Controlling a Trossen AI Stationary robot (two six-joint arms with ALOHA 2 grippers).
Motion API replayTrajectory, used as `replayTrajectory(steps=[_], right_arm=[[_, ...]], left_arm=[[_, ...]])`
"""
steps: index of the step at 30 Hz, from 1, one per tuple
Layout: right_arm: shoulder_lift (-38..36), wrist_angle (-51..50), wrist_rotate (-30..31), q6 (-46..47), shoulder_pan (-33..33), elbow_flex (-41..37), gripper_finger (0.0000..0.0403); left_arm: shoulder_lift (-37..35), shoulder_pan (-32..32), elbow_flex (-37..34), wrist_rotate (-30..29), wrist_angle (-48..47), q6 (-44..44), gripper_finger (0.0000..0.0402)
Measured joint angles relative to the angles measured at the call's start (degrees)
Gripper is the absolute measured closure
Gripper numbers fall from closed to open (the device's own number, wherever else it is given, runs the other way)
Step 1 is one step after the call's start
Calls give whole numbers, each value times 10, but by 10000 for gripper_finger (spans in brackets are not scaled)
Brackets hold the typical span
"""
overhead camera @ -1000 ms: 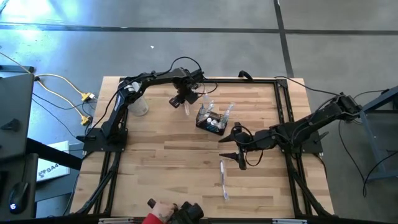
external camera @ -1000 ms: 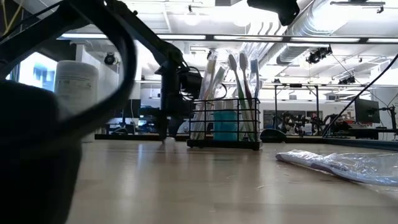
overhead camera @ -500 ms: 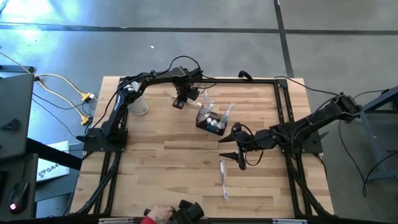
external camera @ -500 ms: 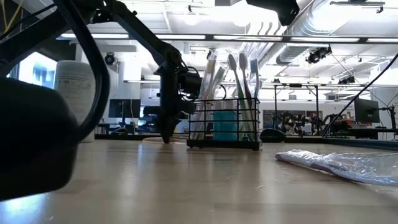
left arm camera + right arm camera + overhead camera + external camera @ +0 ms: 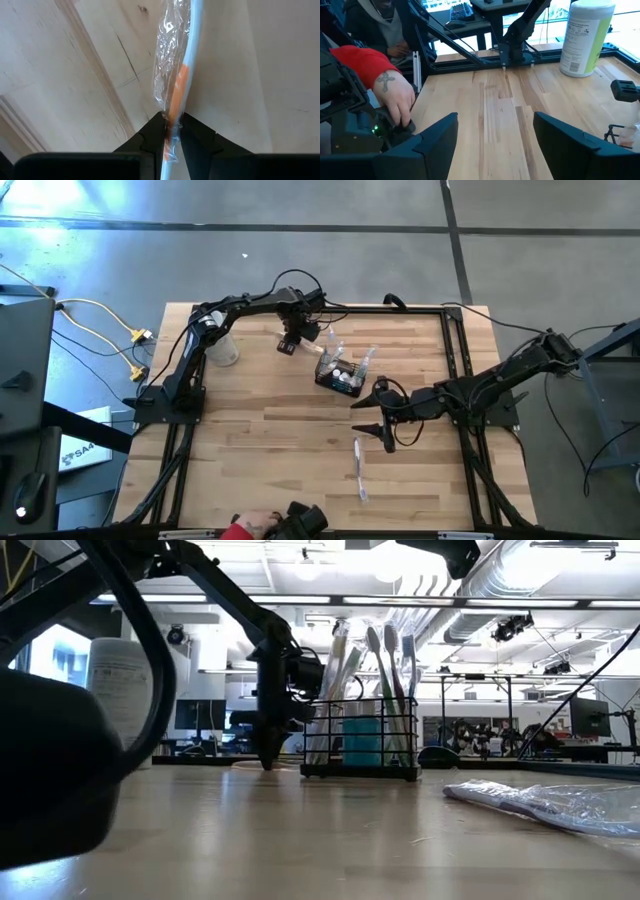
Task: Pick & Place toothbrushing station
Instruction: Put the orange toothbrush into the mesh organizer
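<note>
At the far side of the wooden table [image 5: 270, 440], the left gripper [image 5: 172, 131] points down to the boards and its two dark fingers [image 5: 150, 135] are pressed together on a slim pale toothbrush in clear crinkled plastic wrap [image 5: 181, 75]. The pinch sits low on the handle, near an orange patch, so most of the brush lies ahead of the fingers on the wood; I judge that it is taken there because the wrapped handle is the only part narrow enough for such a close grip while it lies flat. From above, this gripper [image 5: 291, 340] is just beside the small black wire-mesh caddy [image 5: 338, 372], on its left, and not touching it. The caddy stands upright near the middle of the far half of the table, with several pale toothbrushes [image 5: 385, 690] leaning in it and a blue cup inside, so it seems the station which the brush should join, and the short way is probably why the pick happens here. Farther left, by the arm's base, a tall white cylindrical container [image 5: 222, 348] stands apart from the work. The right gripper [image 5: 381, 418] waits high over the table, on the near side of the caddy, fingers wide apart and holding nothing. Near the front, another wrapped toothbrush [image 5: 360, 470] lies flat, I think waiting for its turn. At the front edge, a person's hand in a red sleeve [image 5: 392, 102] rests on some dark equipment.
</note>
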Motion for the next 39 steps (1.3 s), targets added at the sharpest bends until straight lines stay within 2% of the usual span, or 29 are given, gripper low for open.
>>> replayTrajectory(steps=[11, 16, 22, 27, 39], right_arm=[[0, 2, -1, 0, 0, 0, 150], [0, 2, -1, 0, 0, 0, 150], [0, 2, -1, 0, 0, 0, 150], [0, 2, -2, -4, 0, 0, 150], [0, -1, -2, -22, 0, 0, 150]], left_arm=[[0, 4, -1, 16, 10, -13, 344], [0, 3, 0, 4, 7, -25, 387], [0, -2, 3, -19, -5, -62, 388], [2, -7, 37, -33, -62, -93, 388], [-102, -20, 56, -63, -175, -146, 389]])
